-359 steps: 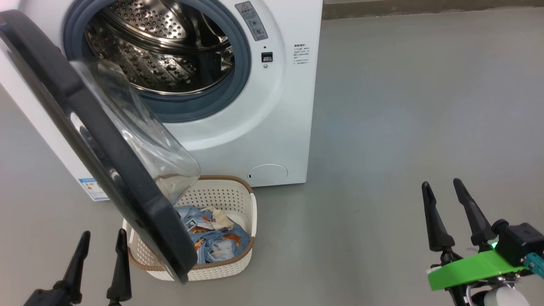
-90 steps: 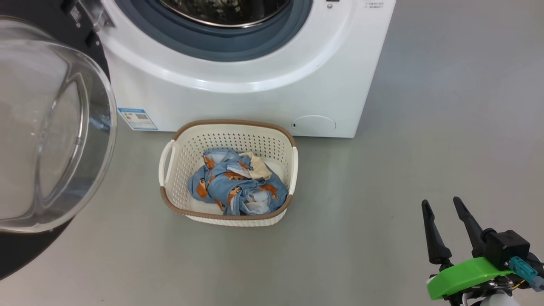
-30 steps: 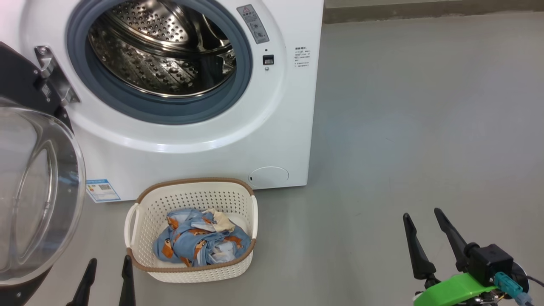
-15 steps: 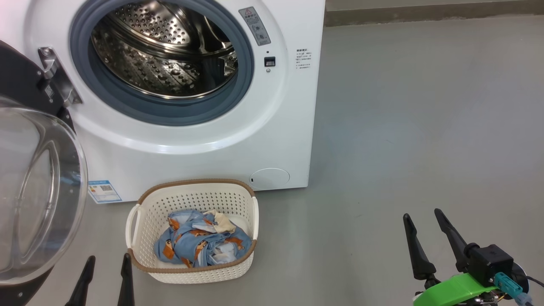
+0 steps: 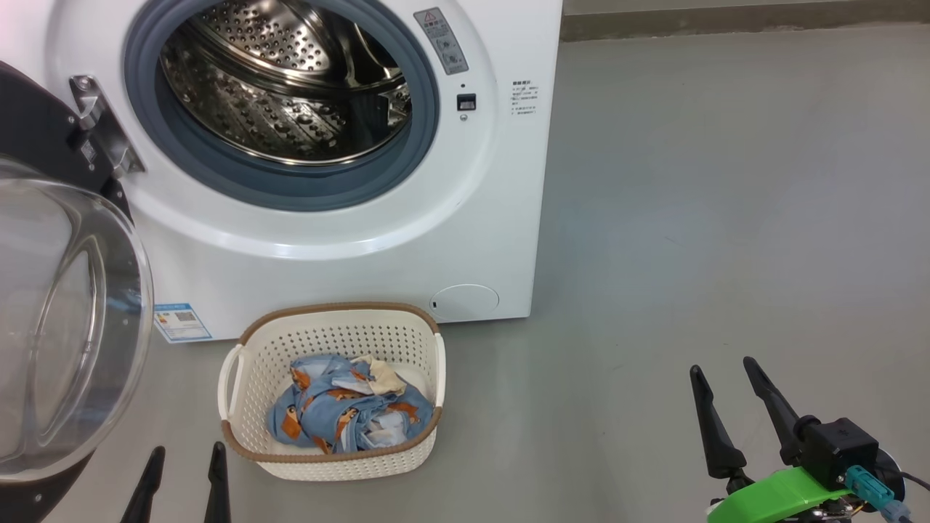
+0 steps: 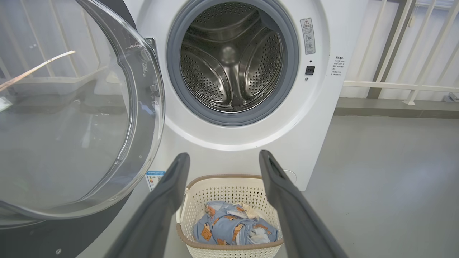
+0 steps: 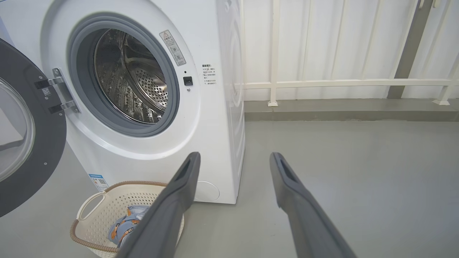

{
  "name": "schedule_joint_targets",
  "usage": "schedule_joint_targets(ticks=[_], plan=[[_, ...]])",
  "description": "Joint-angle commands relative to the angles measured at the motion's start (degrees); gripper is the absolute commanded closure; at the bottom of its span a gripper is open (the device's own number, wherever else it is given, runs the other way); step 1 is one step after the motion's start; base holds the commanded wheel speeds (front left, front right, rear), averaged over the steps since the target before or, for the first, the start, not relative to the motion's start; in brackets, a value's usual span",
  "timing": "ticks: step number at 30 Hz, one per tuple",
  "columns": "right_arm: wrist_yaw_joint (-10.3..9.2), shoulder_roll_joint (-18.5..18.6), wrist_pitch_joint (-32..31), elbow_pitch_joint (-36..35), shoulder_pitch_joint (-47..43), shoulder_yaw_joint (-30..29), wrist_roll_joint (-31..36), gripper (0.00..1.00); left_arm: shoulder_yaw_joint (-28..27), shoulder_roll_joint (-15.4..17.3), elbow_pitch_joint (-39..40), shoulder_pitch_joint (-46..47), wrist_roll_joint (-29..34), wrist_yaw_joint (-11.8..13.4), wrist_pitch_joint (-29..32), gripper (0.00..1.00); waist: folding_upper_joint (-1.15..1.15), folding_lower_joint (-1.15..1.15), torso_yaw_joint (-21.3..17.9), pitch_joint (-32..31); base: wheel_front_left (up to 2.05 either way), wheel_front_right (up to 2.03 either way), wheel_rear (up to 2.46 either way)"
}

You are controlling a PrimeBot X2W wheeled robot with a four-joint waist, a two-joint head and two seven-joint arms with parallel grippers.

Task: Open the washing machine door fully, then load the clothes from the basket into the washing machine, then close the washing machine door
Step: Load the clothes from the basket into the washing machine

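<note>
The white washing machine [image 5: 465,240] [image 6: 322,118] [image 7: 215,118] stands with its steel drum exposed. Its black washing machine door [image 5: 43,145] [image 6: 71,107] [image 7: 25,143] with the clear glass bowl is swung wide open to the left. On the floor before the machine sits the cream basket [image 5: 251,407] [image 6: 229,191] [image 7: 104,204], holding the clothes [image 5: 341,414] [image 6: 233,229] [image 7: 123,225], a blue bundle with orange bears. My left gripper [image 5: 187,457] [image 6: 222,157] is open, low at the bottom left beside the basket. My right gripper [image 5: 725,367] [image 7: 235,157] is open over bare floor at the lower right.
Grey floor [image 5: 726,203] stretches to the right of the machine. A white railing [image 7: 340,84] and a low kerb [image 7: 340,111] run behind it. The open door's glass bowl bulges out close to my left arm.
The head camera has shifted a little, so the machine and basket sit slightly further right. Both grippers stay open and about where they were.
</note>
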State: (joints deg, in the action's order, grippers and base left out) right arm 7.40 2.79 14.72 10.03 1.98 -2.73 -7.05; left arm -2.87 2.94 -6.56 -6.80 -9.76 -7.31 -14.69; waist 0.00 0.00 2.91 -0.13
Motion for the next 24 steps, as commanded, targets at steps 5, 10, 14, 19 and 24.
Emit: schedule_joint_targets(ticks=[5, 10, 14, 19, 24], plan=[[0.09, 0.09, 0.28, -1.33, 0.98, 1.25, 0.32, 0.0, -1.64, 0.18, 1.09, 1.67, -0.31, -0.16, -0.31, 0.0, 0.0, 0.0, 0.06, 0.16, 0.0, 0.0, 0.0], [0.09, 0.09, 0.28, -1.38, 1.03, 1.22, 0.38, 0.0, -1.59, 0.15, 0.68, 1.76, -0.64, -0.17, -0.31, 0.0, 0.0, 0.0, 0.1, 0.25, 0.34, -0.34, 0.0], [0.09, 0.09, 0.28, -1.34, 1.04, 1.23, 0.36, 0.0, -1.74, 0.13, 0.59, 1.78, -0.55, -0.17, -0.31, 0.0, 0.0, 0.0, 0.11, 0.3, 0.85, -0.85, 0.0], [0.09, 0.09, 0.28, -1.24, 1.11, 1.17, 0.36, 0.0, -1.92, 0.08, 0.52, 1.93, -0.55, -0.17, -0.31, 0.0, 0.0, 0.0, 0.18, 0.48, 1.43, -1.43, 0.0], [0.09, 0.09, 0.28, -1.06, 1.24, 1.2, 0.23, 0.0, -1.95, 0.04, 0.74, 2.18, -1.27, -0.17, -0.31, 0.0, 0.0, 0.0, 0.19, 0.7, 2.04, -2.04, 0.0]])
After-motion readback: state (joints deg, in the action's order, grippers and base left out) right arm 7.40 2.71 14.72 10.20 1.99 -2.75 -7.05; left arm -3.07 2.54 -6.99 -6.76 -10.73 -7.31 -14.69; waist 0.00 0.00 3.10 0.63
